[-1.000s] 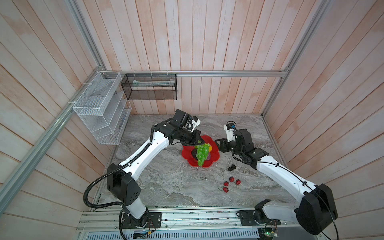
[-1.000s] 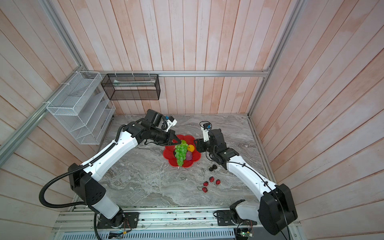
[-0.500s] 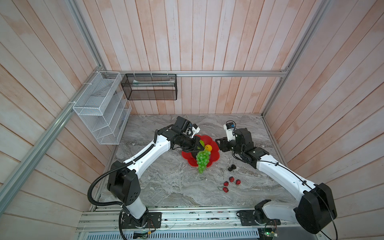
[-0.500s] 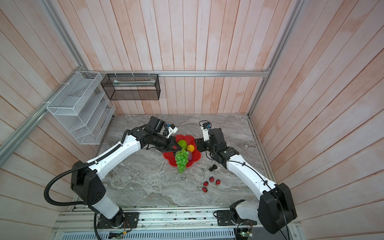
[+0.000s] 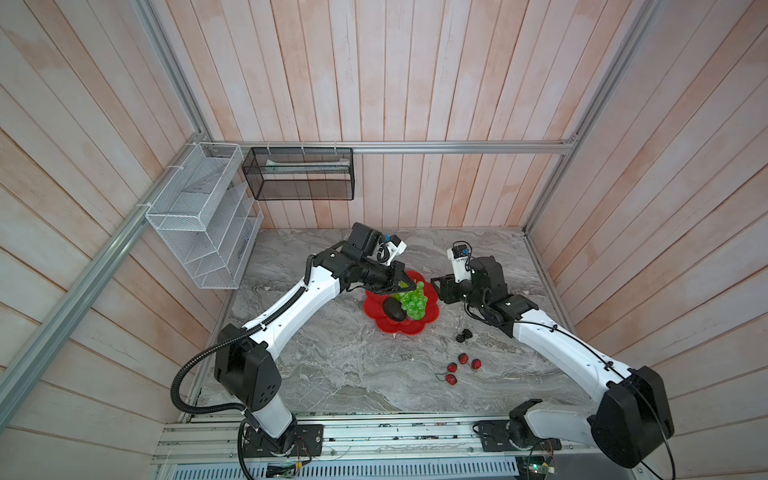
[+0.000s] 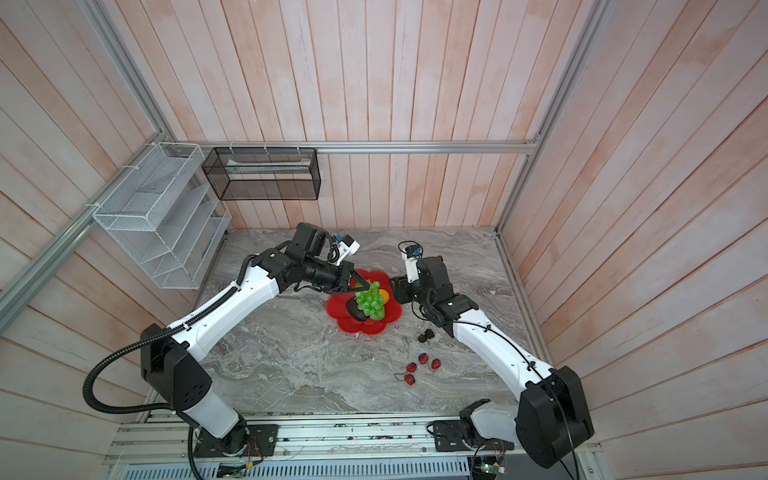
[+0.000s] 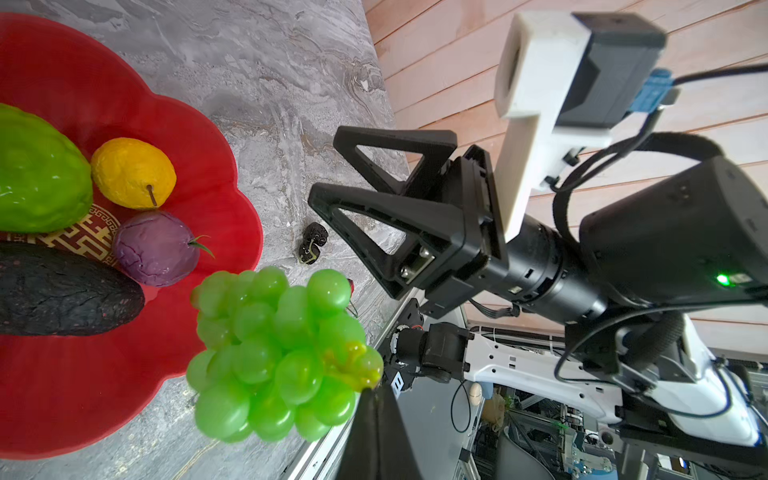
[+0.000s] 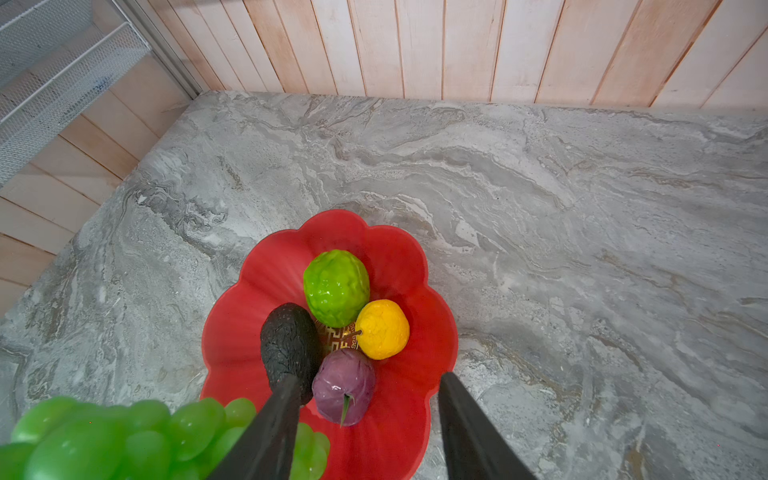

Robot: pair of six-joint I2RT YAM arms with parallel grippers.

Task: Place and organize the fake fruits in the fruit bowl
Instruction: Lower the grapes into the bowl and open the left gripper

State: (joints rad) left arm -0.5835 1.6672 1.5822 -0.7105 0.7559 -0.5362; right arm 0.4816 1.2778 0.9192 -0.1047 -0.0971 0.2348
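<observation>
My left gripper (image 5: 409, 286) (image 7: 370, 390) is shut on the stem of the green grape bunch (image 5: 413, 301) (image 6: 370, 305) (image 7: 274, 357), which hangs over the red fruit bowl (image 5: 415, 328) (image 6: 357, 328) (image 8: 395, 415). In the bowl lie the dark avocado (image 5: 394, 311) (image 8: 289, 340), bumpy lime-green ball (image 8: 336, 286), yellow fruit (image 8: 382, 329) (image 6: 384, 296) and purple fruit (image 8: 344, 382). My right gripper (image 5: 436, 289) (image 8: 368, 380) stands open and empty at the bowl's right rim. Red berries (image 5: 462, 365) and black berries (image 5: 463, 335) lie on the table right of the bowl.
A white wire rack (image 5: 199, 216) and a black mesh basket (image 5: 299, 174) hang on the walls at the back left. Wooden walls close in the marble table (image 5: 332, 357) on three sides; a metal rail runs along its front edge.
The left gripper has shifted slightly right over the bowl with the grape bunch, which now partly covers the lime-green ball in the top views. The right arm has not moved.
</observation>
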